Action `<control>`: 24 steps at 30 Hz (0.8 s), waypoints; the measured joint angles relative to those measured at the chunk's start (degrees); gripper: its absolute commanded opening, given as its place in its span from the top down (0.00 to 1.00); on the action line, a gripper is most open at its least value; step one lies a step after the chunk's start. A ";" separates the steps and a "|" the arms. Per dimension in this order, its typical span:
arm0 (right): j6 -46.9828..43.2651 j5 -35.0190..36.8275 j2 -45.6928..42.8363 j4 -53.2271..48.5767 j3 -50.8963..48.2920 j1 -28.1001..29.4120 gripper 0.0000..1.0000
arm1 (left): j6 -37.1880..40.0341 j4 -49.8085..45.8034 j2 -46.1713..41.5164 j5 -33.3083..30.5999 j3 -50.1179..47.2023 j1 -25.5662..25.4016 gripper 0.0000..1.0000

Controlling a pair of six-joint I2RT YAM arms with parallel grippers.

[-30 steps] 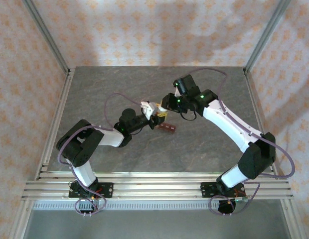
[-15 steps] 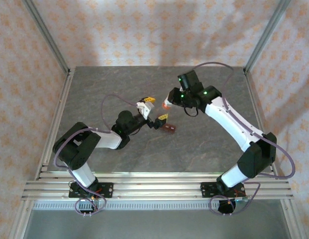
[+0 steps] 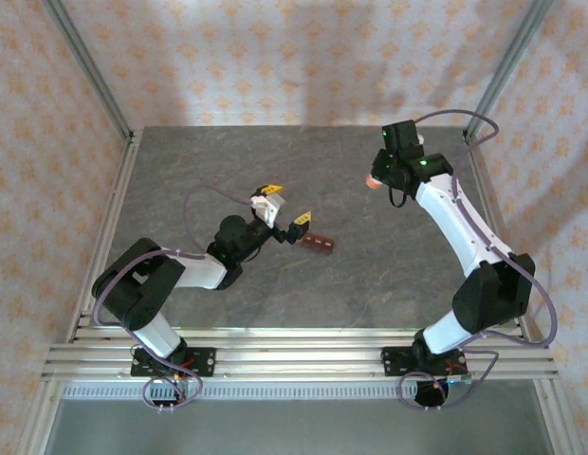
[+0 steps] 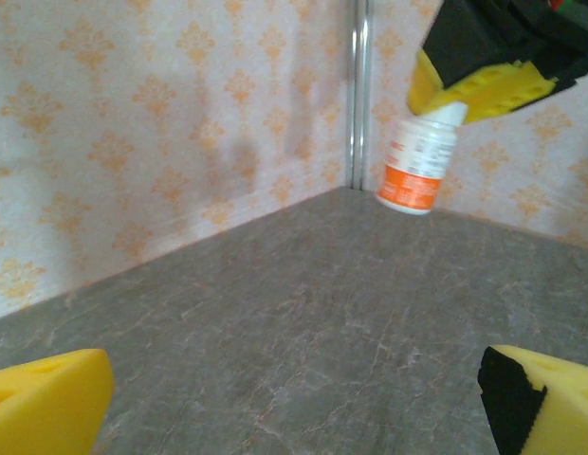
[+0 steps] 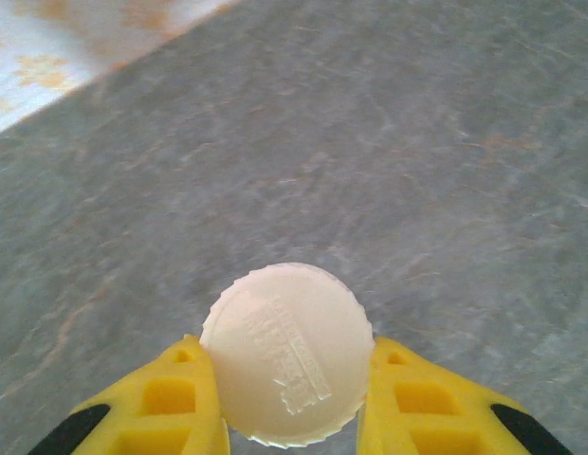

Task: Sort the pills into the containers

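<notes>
The right gripper [image 5: 289,409] clamps the small orange plastic bottle [image 4: 414,178] only by its white cap [image 5: 286,346], far right, and the left gripper [image 3: 284,205] stands apart, so the bottle may slip and fall.

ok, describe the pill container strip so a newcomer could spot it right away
Start at the grey stone table; near its middle, just right of the open left gripper, lies the container strip. It is a small, flat, dark red-brown bar on the surface, unlike the white-capped orange bottle clamped in the right gripper.
</notes>
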 measured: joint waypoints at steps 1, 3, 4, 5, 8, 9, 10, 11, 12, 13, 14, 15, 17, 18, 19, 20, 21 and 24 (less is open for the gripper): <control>0.02 0.13 0.39 0.15 -0.70 -0.79 0.81 | -0.02 -0.07 0.00 -0.44 0.00 0.00 0.00; 0.02 0.46 1.66 0.59 -2.16 -2.32 0.82 | -0.09 -0.15 -0.13 -1.09 0.00 0.00 0.00; 0.02 0.70 2.40 0.90 -2.78 -2.93 0.82 | -0.11 -0.33 -0.26 -1.36 0.00 0.00 0.00; 0.02 0.90 3.17 1.27 -3.34 -3.41 0.82 | -0.11 -0.68 -0.44 -1.81 0.00 0.00 0.00; 0.02 1.81 5.33 2.29 -4.85 -4.17 0.82 | -0.13 -2.86 -1.27 -3.02 0.00 0.02 0.00; 0.02 2.14 5.95 2.58 -5.16 -4.37 0.82 | -0.11 -3.89 -1.66 -3.41 0.00 0.02 0.00; 0.02 2.51 6.60 2.93 -5.44 -4.39 0.82 | -0.11 -5.31 -2.23 -3.74 0.04 0.02 0.00; 0.02 2.91 7.15 3.32 -5.62 -4.39 0.82 | -0.09 -6.80 -2.78 -3.93 0.11 0.02 0.00; 0.02 3.19 7.67 3.72 -5.79 -4.39 0.81 | -0.04 -8.04 -3.23 -4.13 0.22 0.02 0.00; 0.02 3.37 8.13 4.20 -5.99 -4.39 0.81 | 0.02 -9.79 -3.74 -4.37 0.50 0.02 0.00; 0.02 3.58 8.57 4.63 -6.21 -4.39 0.81 | 0.07 -11.56 -4.15 -4.92 0.90 0.02 0.00; 0.02 3.76 8.87 5.05 -6.36 -4.39 0.81 | 0.09 -13.14 -4.48 -5.42 1.36 0.02 0.00; 0.02 4.24 9.77 5.88 -6.58 -4.39 0.80 | 0.09 -16.00 -4.90 -6.80 2.34 0.02 0.00; 0.02 4.42 10.27 6.16 -6.62 -4.39 0.80 | 0.07 -17.09 -5.05 -7.34 2.67 0.02 0.00; 0.02 4.59 10.86 6.47 -6.64 -4.39 0.79 | 0.07 -18.27 -5.25 -8.09 2.89 0.04 0.00; 0.02 4.68 11.56 6.78 -6.69 -4.39 0.78 | 0.07 -19.56 -5.46 -8.68 3.08 0.07 0.00; 0.02 4.72 12.15 7.02 -6.82 -4.39 0.77 | 0.07 -20.37 -5.64 -9.07 3.17 0.13 0.00; 0.04 4.76 13.53 7.37 -7.63 -4.39 0.66 | 0.09 -23.52 -6.29 -10.14 3.43 0.17 0.00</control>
